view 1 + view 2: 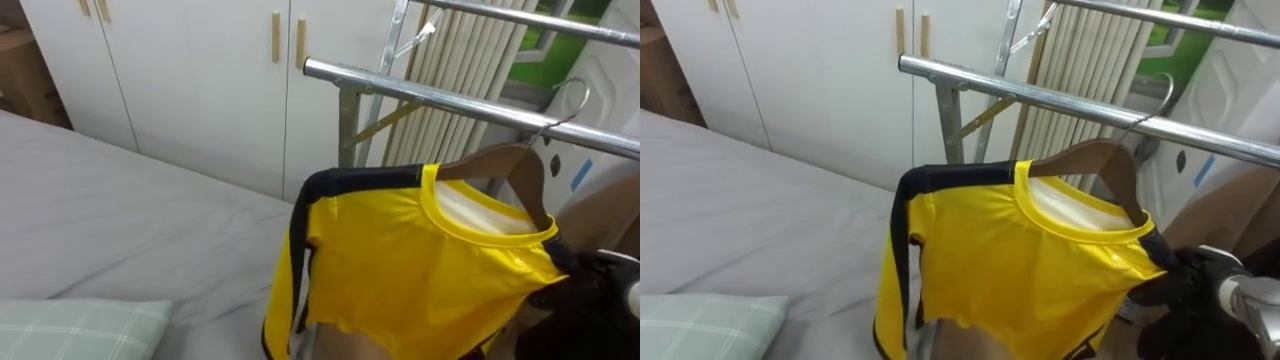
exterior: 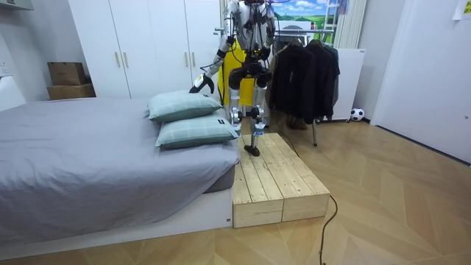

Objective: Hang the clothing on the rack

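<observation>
Stands on a pale wooden platform (image 2: pixel 276 177) beside a grey bed (image 1: pixel 120 220), facing white wardrobe doors (image 1: pixel 200 70) and a metal clothes rack. Presents a yellow shirt (image 1: pixel 420 260), dark-striped along one shoulder and sleeve, draped on a wooden hanger (image 1: pixel 515 165) and raised to the rack. Shows the hanger's wire hook (image 1: pixel 572 98) up at the lower rail (image 1: pixel 420 92), beneath a second, higher rail (image 1: pixel 520 20); cannot tell whether seated over the bar or merely in front of it. Carries the shirt tilted, clear of the bedcover, collar end higher and toward the right. Sets the dark right hand (image 1: pixel 598 282) at the lower right of the eye views, hard against the shirt's near shoulder by the hanger's end; shut, but cannot tell whether gripping cloth or wood. Extends the left hand (image 2: pixel 200 84) low and out toward the room view's left, above two pale checked pillows (image 2: pixel 184 105) stacked on the bed; cannot tell its state at that distance. Includes, in the room view, dark coats (image 2: pixel 305 70) hanging on the rack just to the right of the robot, cardboard boxes (image 2: pixel 68 79) against the far wall past the bed, and a small ball (image 2: pixel 357 114) on the wooden floor beyond the coats.
</observation>
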